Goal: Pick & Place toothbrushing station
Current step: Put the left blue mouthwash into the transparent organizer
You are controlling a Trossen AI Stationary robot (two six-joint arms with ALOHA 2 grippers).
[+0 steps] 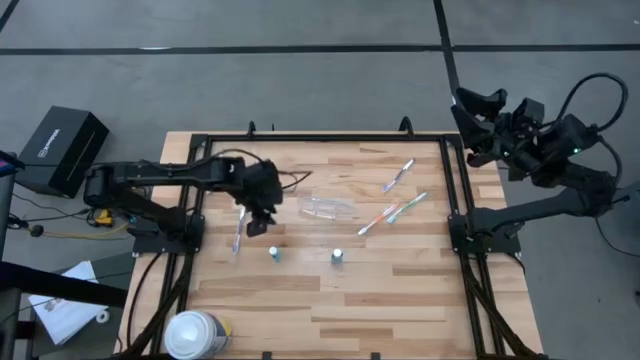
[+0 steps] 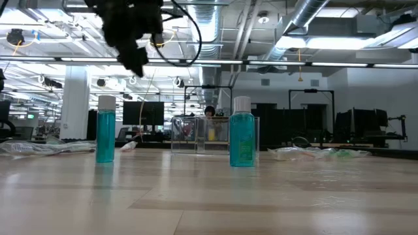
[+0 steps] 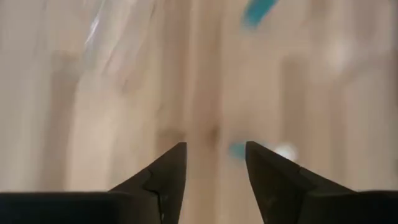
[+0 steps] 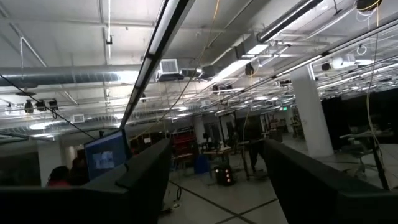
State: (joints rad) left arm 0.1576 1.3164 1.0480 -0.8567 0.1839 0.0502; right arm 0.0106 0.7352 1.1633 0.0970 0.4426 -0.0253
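Observation:
A clear plastic box-shaped holder stands at the table's middle; it also shows in the low view [image 2: 196, 134]. One toothbrush [image 1: 238, 231] lies left of it, and three more [image 1: 398, 176] [image 1: 378, 219] [image 1: 412, 203] lie to its right. Two tiny teal tubes with white tops [image 1: 273, 254] [image 1: 338, 257] stand upright nearer the front, also seen in the low view [image 2: 105, 130] [image 2: 242, 134]. My left gripper [image 1: 258, 218] [image 3: 214, 155] is open and empty, above the table between the left toothbrush and the holder. My right gripper [image 1: 468, 125] [image 4: 214, 155] is open and empty, raised beyond the table's far right corner.
A big white canister [image 1: 195, 335] stands at the table's near left corner. A black box [image 1: 60, 150] sits off the table to the left. A black frame [image 1: 320, 138] runs along the table's far edge and sides.

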